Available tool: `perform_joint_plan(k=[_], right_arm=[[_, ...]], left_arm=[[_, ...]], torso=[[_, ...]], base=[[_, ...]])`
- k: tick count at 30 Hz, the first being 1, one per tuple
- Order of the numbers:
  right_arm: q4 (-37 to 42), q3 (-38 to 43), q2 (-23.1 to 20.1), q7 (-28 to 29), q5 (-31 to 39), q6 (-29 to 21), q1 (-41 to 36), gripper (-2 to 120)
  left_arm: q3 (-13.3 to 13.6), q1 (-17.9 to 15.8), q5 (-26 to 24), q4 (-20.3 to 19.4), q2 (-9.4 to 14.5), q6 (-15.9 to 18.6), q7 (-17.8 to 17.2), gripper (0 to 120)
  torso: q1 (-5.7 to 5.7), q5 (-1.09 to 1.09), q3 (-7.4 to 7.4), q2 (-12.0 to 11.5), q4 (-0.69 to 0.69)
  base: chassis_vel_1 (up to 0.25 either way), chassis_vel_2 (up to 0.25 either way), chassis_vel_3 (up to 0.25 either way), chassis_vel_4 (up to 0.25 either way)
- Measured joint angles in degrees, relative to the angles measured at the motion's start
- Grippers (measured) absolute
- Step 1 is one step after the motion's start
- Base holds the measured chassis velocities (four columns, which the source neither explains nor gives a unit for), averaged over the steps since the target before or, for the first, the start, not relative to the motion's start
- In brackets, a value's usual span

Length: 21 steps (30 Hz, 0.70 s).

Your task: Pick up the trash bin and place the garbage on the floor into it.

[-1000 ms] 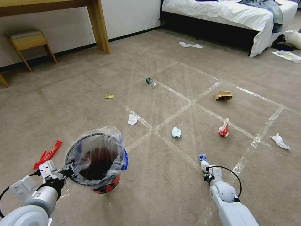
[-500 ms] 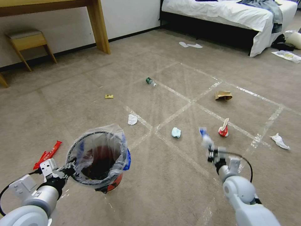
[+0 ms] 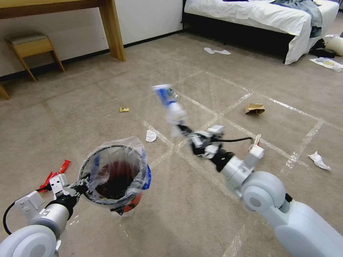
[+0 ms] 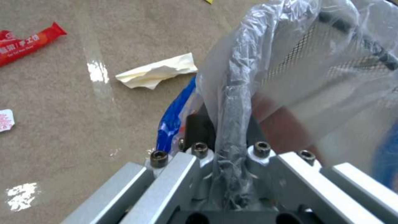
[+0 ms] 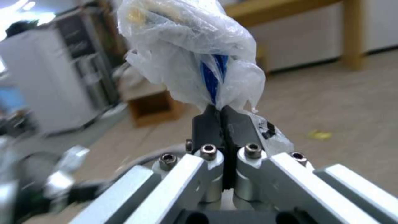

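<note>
Head view: the left claw (image 3: 79, 187) pinches the near-left rim of the trash bin (image 3: 115, 175), holding it at the near left above the floor (image 3: 200, 214); the left wrist view shows its fingers (image 4: 199, 129) pressed together on the bag-covered rim. The right claw (image 3: 184, 129) is raised over the middle of the scene, pressed together on a white-and-blue plastic wrapper (image 3: 169, 103) that stands up and away from its tips; the right wrist view confirms the pads (image 5: 222, 119) closed on the crumpled wrapper's lower end. Key relation: the bin mouth lies to the left of and nearer than the held wrapper, and apparently lower, though motion blur makes the height gap uncertain. The wrapper's long axis runs roughly in line with the right forearm, pointing far-left. The wrapper is not yet over the opening; the transfer judged to follow needs a leftward, nearward sweep. Other garbage remains scattered: a red wrapper (image 3: 55, 174) at the near left, a white tissue (image 3: 151, 135) beyond the bin, a brown paper bag (image 3: 254, 108) far right.
</note>
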Motion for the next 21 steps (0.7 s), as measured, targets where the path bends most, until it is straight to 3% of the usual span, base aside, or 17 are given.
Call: perform_joint_plan(k=[2, 9, 21], right_arm=[[-0.54, -7.48, -0.36, 1.49, 1.41, -1.29, 6.89, 0], [-5.23, -20.06, 1.44, 2.31, 1.87, -1.86, 16.98, 0], [-9.36, -28.49, 4.48, 2.75, -0.05, -1.47, 21.06, 0]], left_arm=[[0.00, -0.45, -0.07, 0.21, -0.10, 0.05, -0.09, 2], [-0.45, -0.71, -0.31, 0.23, -0.35, 0.08, -0.21, 2], [-1.28, -0.24, -0.56, -0.54, -1.03, 0.07, -0.28, 2]], torso=[[0.00, 0.00, 0.00, 0.00, 0.01], [0.00, 0.01, 0.00, 0.00, 0.01], [0.01, 0.01, 0.00, 0.00, 0.00]], base=[[0.000, 0.000, 0.000, 0.000], [0.000, 0.000, 0.000, 0.000], [0.000, 0.000, 0.000, 0.000]])
